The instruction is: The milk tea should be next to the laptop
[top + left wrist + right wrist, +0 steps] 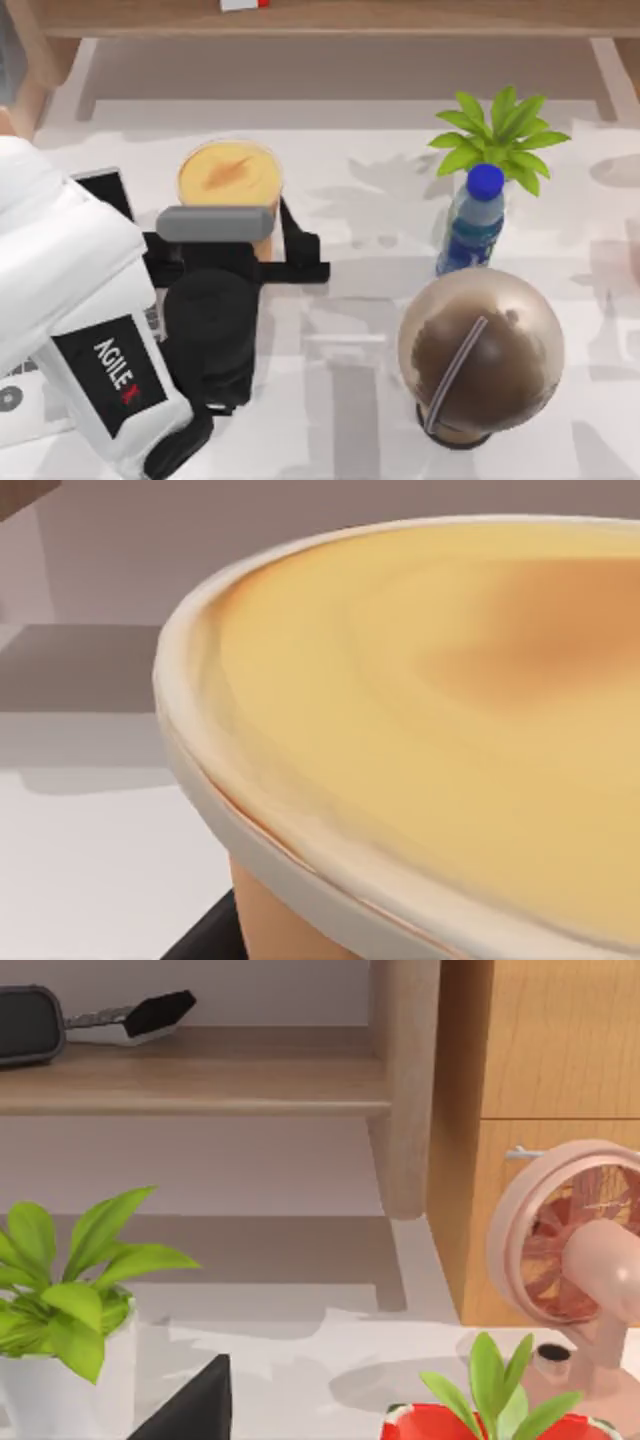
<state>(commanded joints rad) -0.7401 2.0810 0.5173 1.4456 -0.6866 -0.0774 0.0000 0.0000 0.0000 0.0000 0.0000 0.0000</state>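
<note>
Upright milk tea, left pincer

- Reads as a home office or study corner, rendered sim.
- White marbled counter with desk clutter: laptop at the left side, water bottle, small potted plant, brown desk globe on a stand.
- Wooden shelf behind the counter, holding a dark gadget; wooden cabinet beside it.
- Pink desk fan and a second potted plant, domestic touches rather than lab or workshop gear.
</note>
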